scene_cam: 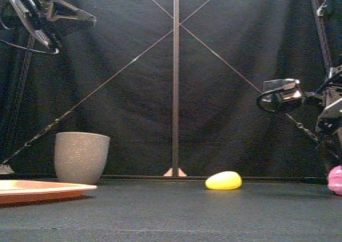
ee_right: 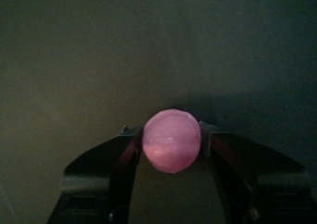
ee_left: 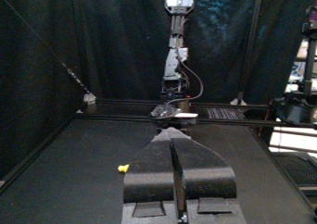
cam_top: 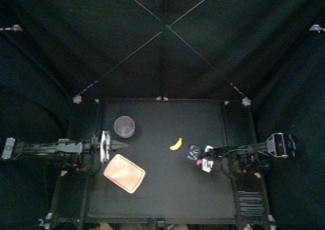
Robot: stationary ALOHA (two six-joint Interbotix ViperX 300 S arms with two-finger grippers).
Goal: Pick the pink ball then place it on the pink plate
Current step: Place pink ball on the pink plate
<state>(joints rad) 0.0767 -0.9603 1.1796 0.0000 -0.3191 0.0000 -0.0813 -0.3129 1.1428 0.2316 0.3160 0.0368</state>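
Ball (ee_right: 172, 141), pink, gripped by right fingers (ee_right: 238, 165) | left fingers (ee_left: 154, 168) closed | yellow toy (cam_top: 178, 144) nearby | grey cup (cam_top: 124, 127) behind pink plate (cam_top: 124, 174)

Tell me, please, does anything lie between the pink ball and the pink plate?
Nothing visible does. The pink ball sits between the right gripper's jaws, and the table from there to the pink plate is bare. The yellow toy lies further back, off that line.

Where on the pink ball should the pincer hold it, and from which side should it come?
Grip the pink ball across its widest middle, coming down from above. It is smooth and rounded, so an off-centre hold would probably slip, and it sits low on the table with free space around it. The right pincer holds its two sides this way.
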